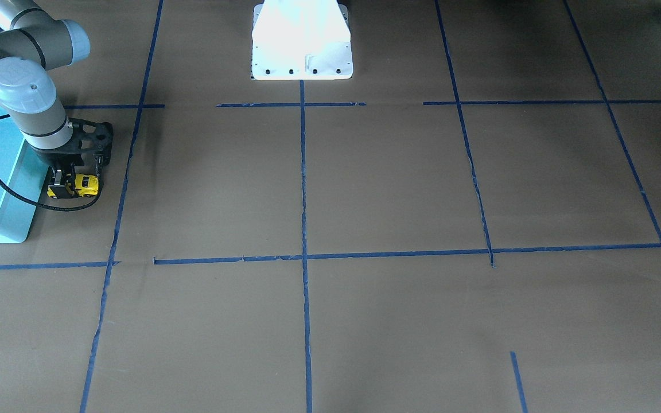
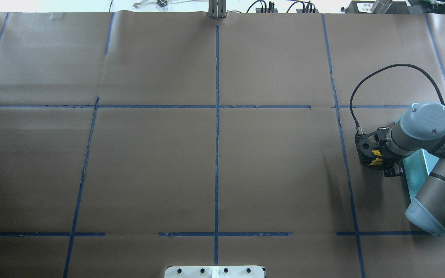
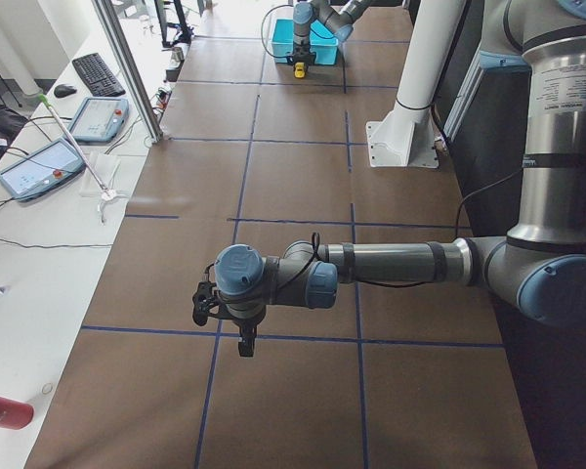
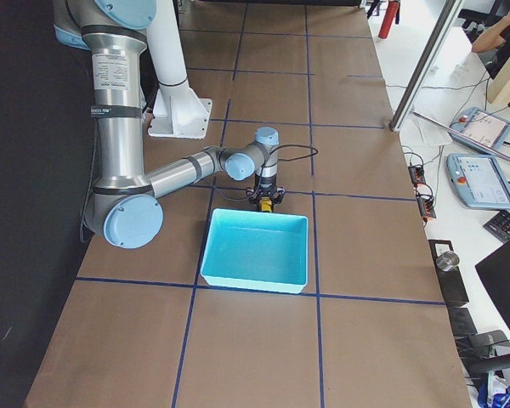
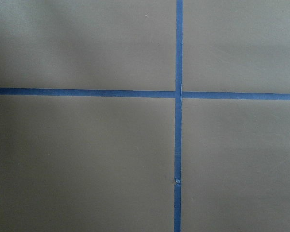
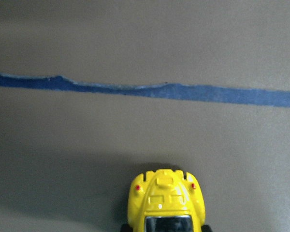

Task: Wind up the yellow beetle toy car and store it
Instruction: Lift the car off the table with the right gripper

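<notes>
The yellow beetle toy car (image 1: pixel 85 183) stands on the brown paper table just beside the turquoise bin (image 1: pixel 18 189). My right gripper (image 1: pixel 65 186) points straight down and is closing on the car, whose one end sticks out from the fingers. The car also shows in the overhead view (image 2: pixel 376 156), under the gripper (image 2: pixel 379 159), and at the bottom of the right wrist view (image 6: pixel 166 200). My left gripper (image 3: pixel 246 344) hangs over bare table far from the car; I cannot tell if it is open or shut.
The turquoise bin (image 4: pixel 255 251) is open-topped, with nothing showing inside it. Blue tape lines (image 2: pixel 217 116) divide the table into squares. The white robot base (image 1: pixel 302 46) stands at the table's middle edge. Tablets and a keyboard lie on a side table (image 3: pixel 49 166).
</notes>
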Controlling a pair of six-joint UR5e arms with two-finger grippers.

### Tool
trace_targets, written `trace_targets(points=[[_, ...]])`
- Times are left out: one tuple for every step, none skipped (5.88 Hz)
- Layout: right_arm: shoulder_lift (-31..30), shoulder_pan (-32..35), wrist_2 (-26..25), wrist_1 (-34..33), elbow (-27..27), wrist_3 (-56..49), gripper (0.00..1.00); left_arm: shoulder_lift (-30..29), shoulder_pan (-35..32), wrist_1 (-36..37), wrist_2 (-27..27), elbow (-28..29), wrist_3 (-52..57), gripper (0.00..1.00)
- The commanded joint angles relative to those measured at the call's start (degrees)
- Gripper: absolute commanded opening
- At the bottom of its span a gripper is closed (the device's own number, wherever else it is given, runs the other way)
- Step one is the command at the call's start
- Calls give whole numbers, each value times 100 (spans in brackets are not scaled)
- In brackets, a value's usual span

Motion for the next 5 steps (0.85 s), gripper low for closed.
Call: trace_targets(points=[[13, 17, -73, -8, 103, 61, 0, 22, 0, 9, 0, 1, -11, 100], [-117, 173, -56, -139, 739, 148, 0, 5, 0, 0, 0, 18, 6, 100], [-475, 410, 58, -297, 1372, 167, 0, -64, 9, -9, -9, 158, -2, 100], [-653, 752, 424, -325, 1630, 158, 0, -74, 18, -9, -9, 194, -11, 100], [-1003, 1147, 576, -334, 1676, -7, 0, -74, 18, -17, -9, 212, -11, 100]])
